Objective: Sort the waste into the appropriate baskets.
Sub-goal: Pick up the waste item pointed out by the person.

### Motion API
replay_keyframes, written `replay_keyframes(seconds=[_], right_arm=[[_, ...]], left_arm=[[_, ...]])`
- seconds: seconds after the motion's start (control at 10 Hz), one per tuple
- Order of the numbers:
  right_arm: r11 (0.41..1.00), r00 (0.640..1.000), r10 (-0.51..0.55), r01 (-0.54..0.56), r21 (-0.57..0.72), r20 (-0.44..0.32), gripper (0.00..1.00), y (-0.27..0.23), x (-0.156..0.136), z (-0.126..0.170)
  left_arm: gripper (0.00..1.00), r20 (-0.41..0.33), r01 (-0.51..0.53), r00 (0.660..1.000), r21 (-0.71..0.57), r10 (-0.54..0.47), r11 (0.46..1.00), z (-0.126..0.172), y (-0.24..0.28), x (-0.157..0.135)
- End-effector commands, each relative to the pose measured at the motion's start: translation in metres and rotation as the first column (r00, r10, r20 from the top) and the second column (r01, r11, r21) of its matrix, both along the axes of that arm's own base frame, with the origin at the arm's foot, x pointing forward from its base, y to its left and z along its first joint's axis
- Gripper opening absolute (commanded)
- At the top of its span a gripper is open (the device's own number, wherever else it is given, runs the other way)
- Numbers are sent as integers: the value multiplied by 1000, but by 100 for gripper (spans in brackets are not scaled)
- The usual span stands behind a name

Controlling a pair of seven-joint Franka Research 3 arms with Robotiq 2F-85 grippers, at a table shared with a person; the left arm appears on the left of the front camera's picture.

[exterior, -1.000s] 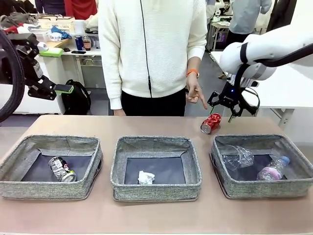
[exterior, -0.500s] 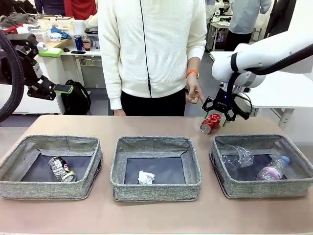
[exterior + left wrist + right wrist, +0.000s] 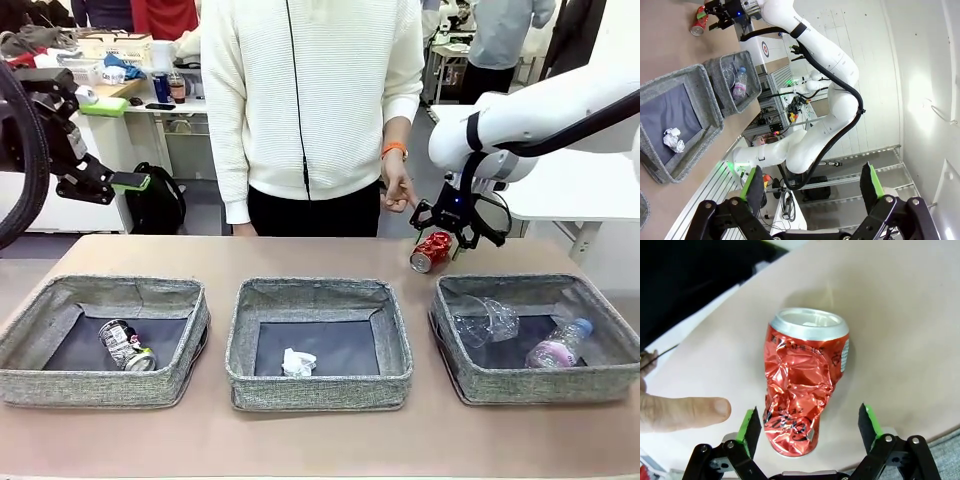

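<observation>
Spread wide, the right gripper (image 3: 441,226) has been brought down from beside the crushed red can (image 3: 431,251) to straddle it on the table behind the right basket (image 3: 468,385). A grasp is judged imminent; the left gripper (image 3: 812,187) is held open, raised.

The crushed red can (image 3: 805,385) bears black script, too crumpled to read for sure.
</observation>
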State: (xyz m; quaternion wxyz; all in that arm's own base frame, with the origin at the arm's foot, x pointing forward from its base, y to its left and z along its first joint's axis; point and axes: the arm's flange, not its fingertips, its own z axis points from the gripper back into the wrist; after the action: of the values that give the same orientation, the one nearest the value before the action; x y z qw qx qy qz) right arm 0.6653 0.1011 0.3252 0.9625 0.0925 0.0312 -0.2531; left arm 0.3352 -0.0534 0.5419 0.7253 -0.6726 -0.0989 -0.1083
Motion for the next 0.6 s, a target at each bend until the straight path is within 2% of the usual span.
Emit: replay_keyframes(seconds=[0.0, 0.1, 0.2, 0.3, 0.4, 0.5], right_arm=[[998, 999, -33, 34, -60, 6, 100, 6, 5, -3], [997, 1000, 0, 0, -80, 5, 78, 10, 3, -6], [996, 1000, -5, 6, -88, 3, 40, 11, 2, -7], [996, 1000, -8, 8, -94, 4, 18, 10, 2, -6], [995, 1000, -13, 14, -97, 8, 0, 9, 3, -5], [995, 1000, -17, 18, -99, 9, 0, 9, 3, -6]], left_arm=[[100, -2, -1, 1000, -26, 1, 1000, 3, -2, -1], [100, -2, -1, 1000, -26, 1, 1000, 3, -2, -1], [100, -2, -1, 1000, -26, 1, 1000, 3, -2, -1], [100, -2, -1, 1000, -26, 1, 1000, 3, -2, -1], [100, -2, -1, 1000, -26, 1, 1000, 3, -2, -1], [100, -2, -1, 1000, -26, 1, 1000, 3, -2, -1]])
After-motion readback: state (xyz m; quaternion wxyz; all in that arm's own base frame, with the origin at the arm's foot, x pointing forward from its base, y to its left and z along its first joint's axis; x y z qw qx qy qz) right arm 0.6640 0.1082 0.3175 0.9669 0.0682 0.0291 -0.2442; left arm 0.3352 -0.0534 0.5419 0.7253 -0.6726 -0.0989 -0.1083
